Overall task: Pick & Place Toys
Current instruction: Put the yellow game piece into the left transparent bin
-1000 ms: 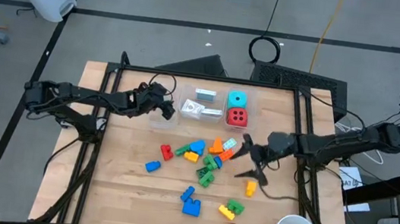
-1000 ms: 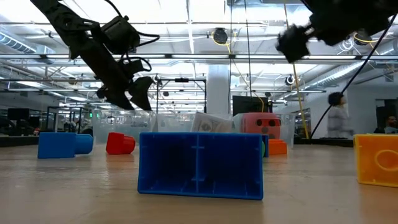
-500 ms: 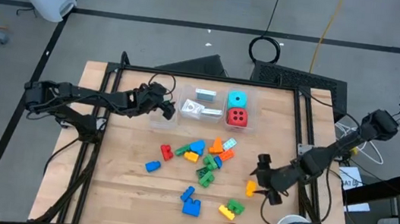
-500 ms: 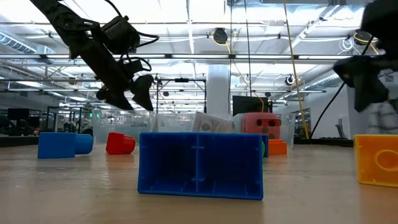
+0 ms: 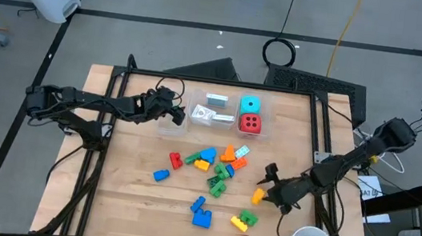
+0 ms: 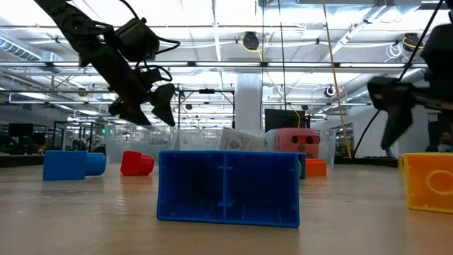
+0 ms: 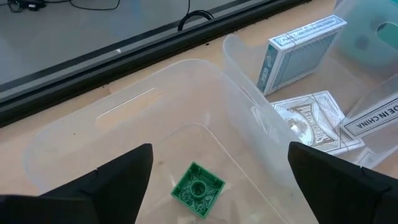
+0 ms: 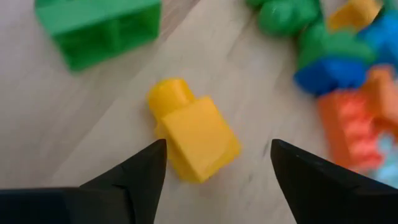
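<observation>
Right pincer (image 5: 269,189) dropped from the pile to the yellow brick (image 5: 259,196) — spread wide, probably grabbing next. Left pincer (image 7: 214,180) released over bin (image 7: 124,118), 10 o'clock.

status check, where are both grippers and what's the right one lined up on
Right gripper open, low over the yellow brick, not gripping. Left gripper open above clear bin, green brick inside. Nothing blocking.
</observation>
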